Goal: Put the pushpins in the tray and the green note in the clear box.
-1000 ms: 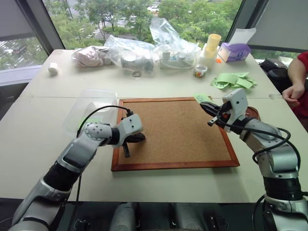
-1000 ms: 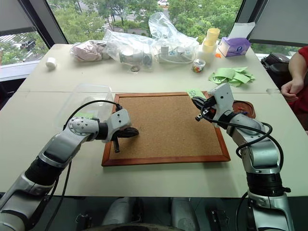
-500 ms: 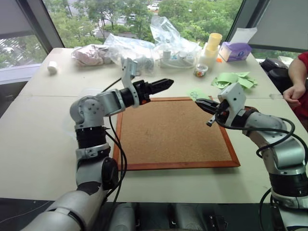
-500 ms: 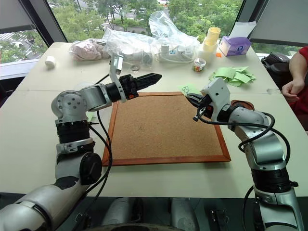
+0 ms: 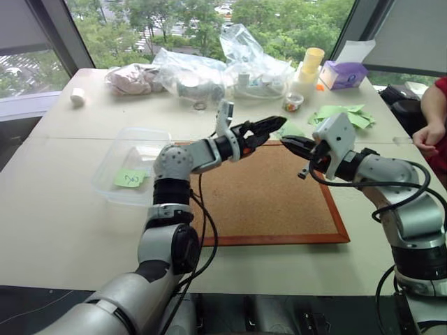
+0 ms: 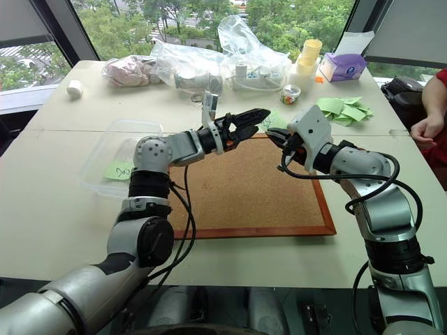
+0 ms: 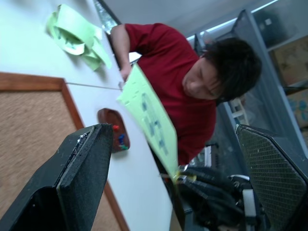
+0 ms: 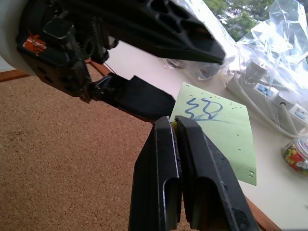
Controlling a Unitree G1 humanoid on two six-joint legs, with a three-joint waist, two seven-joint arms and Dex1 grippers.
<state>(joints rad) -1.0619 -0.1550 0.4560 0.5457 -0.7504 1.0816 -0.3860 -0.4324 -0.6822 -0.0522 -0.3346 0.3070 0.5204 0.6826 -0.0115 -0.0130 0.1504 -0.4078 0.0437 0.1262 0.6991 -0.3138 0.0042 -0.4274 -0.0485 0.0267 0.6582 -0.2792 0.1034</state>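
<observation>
Green note (image 8: 219, 129) is pinched by one edge between the closed fingers of the right gripper (image 8: 175, 126) and held in the air over the far right corner of the cork board (image 5: 269, 202); dark scribbles are seen on its face. Left gripper (image 5: 269, 128) is held with its fingers spread wide, nothing between them, tips just beside the note; in the left wrist view the note (image 7: 149, 118) is seen standing between the two open fingers (image 7: 79, 173), untouched.

Surface: pale table (image 5: 63, 223) in front of large windows with trees outside. Along the far edge are seen clear plastic bags (image 5: 209, 70), a stack of yellow cups (image 5: 307, 66), a purple tissue box (image 5: 341, 74) and a small jar (image 5: 292, 102). A bunch of plain green slips (image 5: 342, 115) is laid to the right of them. A person in a red top is seen at the right edge, one hand (image 5: 424, 138) resting on the table.

Containers: clear box (image 5: 129, 164) is set left of the cork board, with another green note (image 5: 130, 179) lying inside. Tray (image 7: 113, 135) is set just beside the board's right side; red and blue pushpins (image 7: 120, 137) are seen in it.
</observation>
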